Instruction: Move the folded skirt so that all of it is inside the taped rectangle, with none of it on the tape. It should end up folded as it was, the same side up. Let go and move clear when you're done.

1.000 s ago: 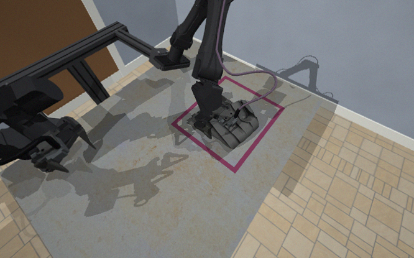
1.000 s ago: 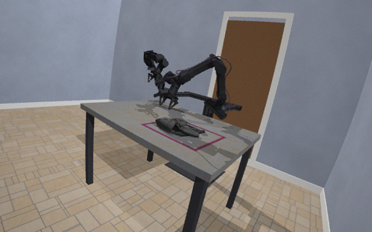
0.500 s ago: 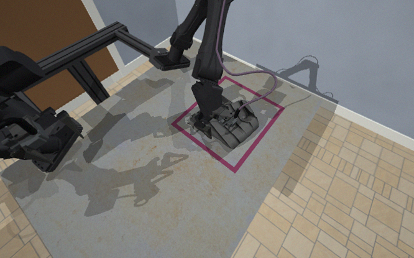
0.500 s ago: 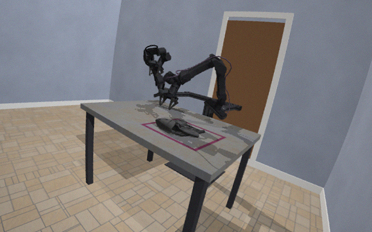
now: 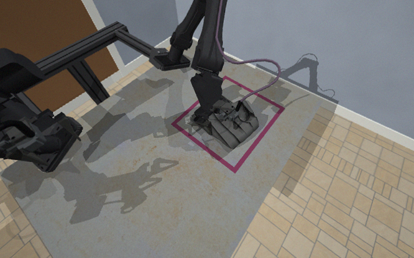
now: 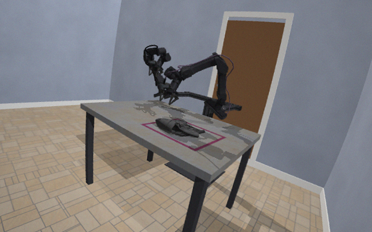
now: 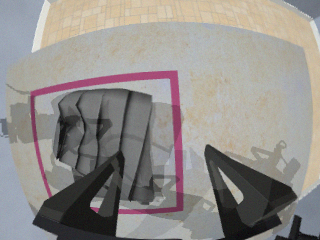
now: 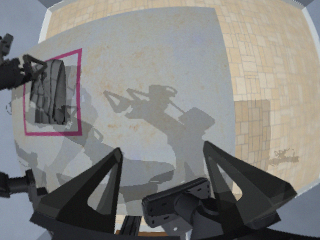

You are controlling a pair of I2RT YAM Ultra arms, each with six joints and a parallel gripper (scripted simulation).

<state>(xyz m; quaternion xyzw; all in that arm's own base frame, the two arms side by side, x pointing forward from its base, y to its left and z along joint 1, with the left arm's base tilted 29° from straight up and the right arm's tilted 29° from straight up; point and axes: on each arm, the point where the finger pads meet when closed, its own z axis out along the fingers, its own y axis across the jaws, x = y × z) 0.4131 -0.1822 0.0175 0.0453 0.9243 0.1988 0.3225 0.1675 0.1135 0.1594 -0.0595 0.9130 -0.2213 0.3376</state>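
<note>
The grey pleated skirt (image 5: pixel 247 130) (image 6: pixel 165 124) (image 7: pixel 90 112) (image 8: pixel 58 86) lies folded on the table inside the taped rectangle (image 5: pixel 259 140) (image 6: pixel 210 143) (image 7: pixel 177 125) (image 8: pixel 79 95). A strip of table shows between its visible edges and the pink tape. Its near edge is close to the tape in the left wrist view, where a finger hides part of its near left corner. My left gripper (image 7: pixel 163 152) (image 6: pixel 166 100) is open and empty, raised above the table and apart from the skirt. My right gripper (image 8: pixel 162 149) (image 6: pixel 154 74) is open and empty, high over the table's other end.
The grey table (image 5: pixel 186 203) (image 6: pixel 114 113) carries only the skirt and tape. A dark mounting frame (image 5: pixel 80 46) runs along one table edge, with the arm bases on it. The left arm (image 5: pixel 212 25) reaches over the rectangle in the top view, covering part of the skirt.
</note>
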